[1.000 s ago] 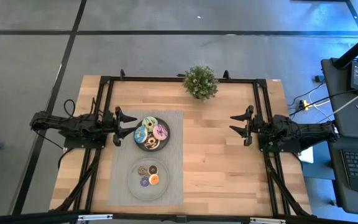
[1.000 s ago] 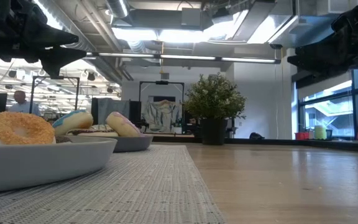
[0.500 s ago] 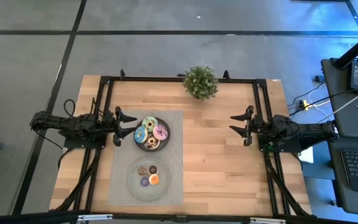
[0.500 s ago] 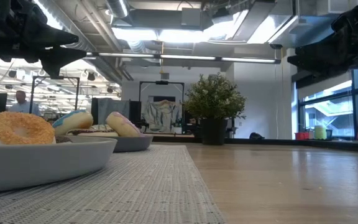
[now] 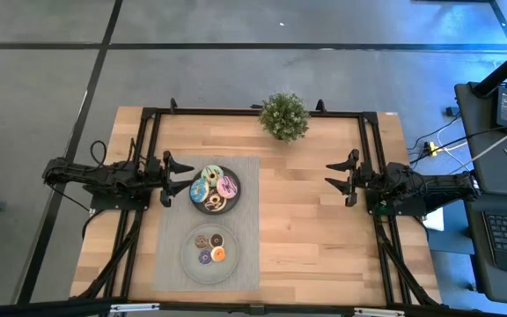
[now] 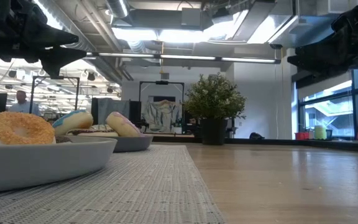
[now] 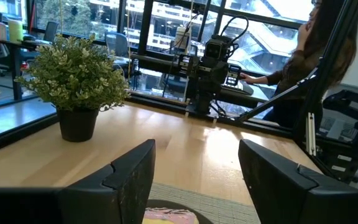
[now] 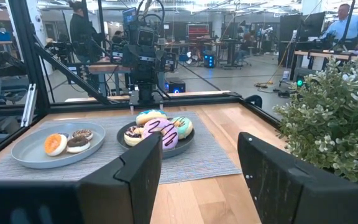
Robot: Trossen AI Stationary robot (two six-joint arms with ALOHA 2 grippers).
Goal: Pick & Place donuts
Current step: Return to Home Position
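On a dark plate (image 5: 233, 200) lie the larger donuts: green (image 5: 212, 173), blue (image 5: 199, 189), pink-striped (image 5: 228, 186) and chocolate-white (image 5: 216, 203). Nearer the front, a light grey plate (image 5: 192, 263) holds mini donuts, among them purple (image 5: 205, 257), orange (image 5: 218, 254) and dark brown (image 5: 217, 239). My left gripper (image 5: 176, 177) hangs level and open just left of the dark plate, above the table, with nothing between its fingers. My right gripper (image 5: 340, 176) hangs level and open at the table's right, facing the plates (image 8: 157, 134) from a distance.
Both plates rest on a grey woven placemat (image 5: 245, 229) on the wooden table. A small potted plant (image 5: 283, 115) stands at the far edge's middle. Black frame rails (image 5: 370, 150) run along the table's sides. Bare wood lies between the mat and my right arm. People show in the room beyond.
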